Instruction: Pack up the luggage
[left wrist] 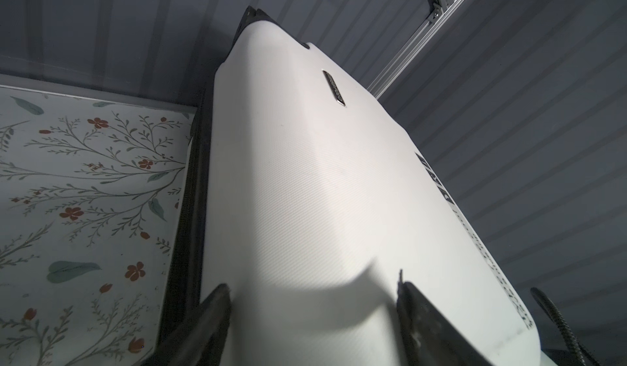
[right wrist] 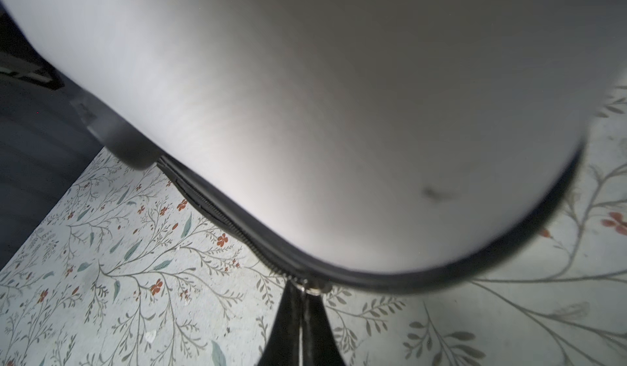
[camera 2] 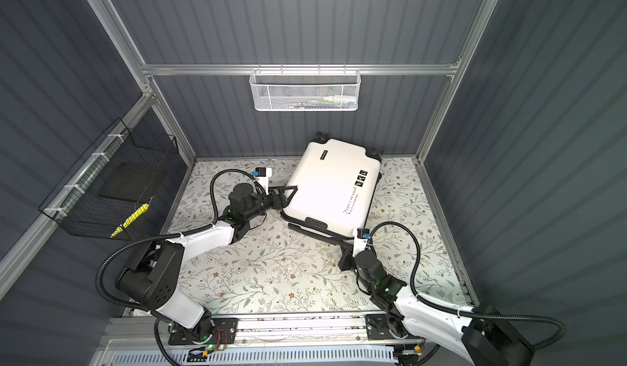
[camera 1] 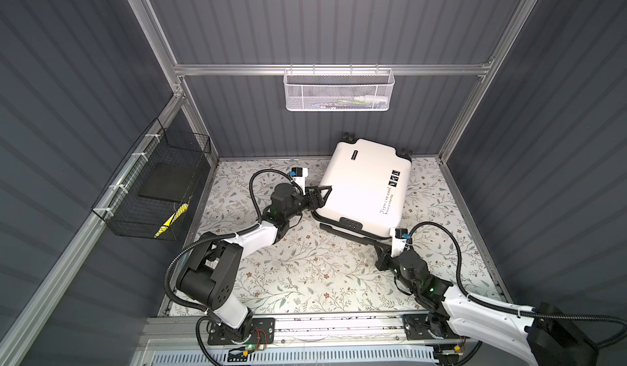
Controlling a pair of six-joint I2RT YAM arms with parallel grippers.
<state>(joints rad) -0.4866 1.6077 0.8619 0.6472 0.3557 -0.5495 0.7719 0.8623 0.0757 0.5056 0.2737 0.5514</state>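
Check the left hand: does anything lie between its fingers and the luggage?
Nothing. In the left wrist view the left hand has open fingers straddling the white shell of the luggage, with only shell between them. In both top views it meets the luggage's side.

On the white luggage (camera 1: 363, 184) lid, black script toward the 4 o'clock edge reads roughly "Type re cool", with a smaller line under it, maybe "have a nice trip". The small nameplate near 12 o'clock is too tiny to read.
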